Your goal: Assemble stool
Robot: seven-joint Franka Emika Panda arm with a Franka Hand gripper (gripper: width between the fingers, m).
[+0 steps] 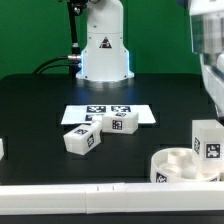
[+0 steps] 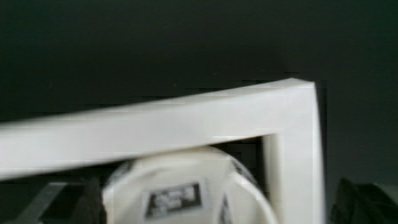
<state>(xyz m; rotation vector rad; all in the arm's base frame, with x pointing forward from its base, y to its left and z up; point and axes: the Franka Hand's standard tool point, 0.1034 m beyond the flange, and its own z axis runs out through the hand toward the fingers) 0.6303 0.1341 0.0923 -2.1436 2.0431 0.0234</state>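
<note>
The white ring-shaped seat (image 1: 178,166) lies at the front of the exterior view's right, against the corner of the rails. One tagged block leg (image 1: 207,141) stands upright in or right behind it. Two more tagged legs (image 1: 83,139) (image 1: 122,122) lie near the table's middle. My gripper (image 1: 213,88) hangs blurred above the seat and the upright leg, touching neither. In the wrist view a rounded white tagged part (image 2: 175,196) lies between my dark fingertips (image 2: 43,196), which stand wide apart with nothing held.
The marker board (image 1: 108,112) lies behind the two loose legs. A long white border rail (image 1: 90,189) runs along the front and shows as a corner in the wrist view (image 2: 294,110). A white part (image 1: 2,149) peeks in at the exterior view's left edge. The robot base (image 1: 104,50) stands at the back.
</note>
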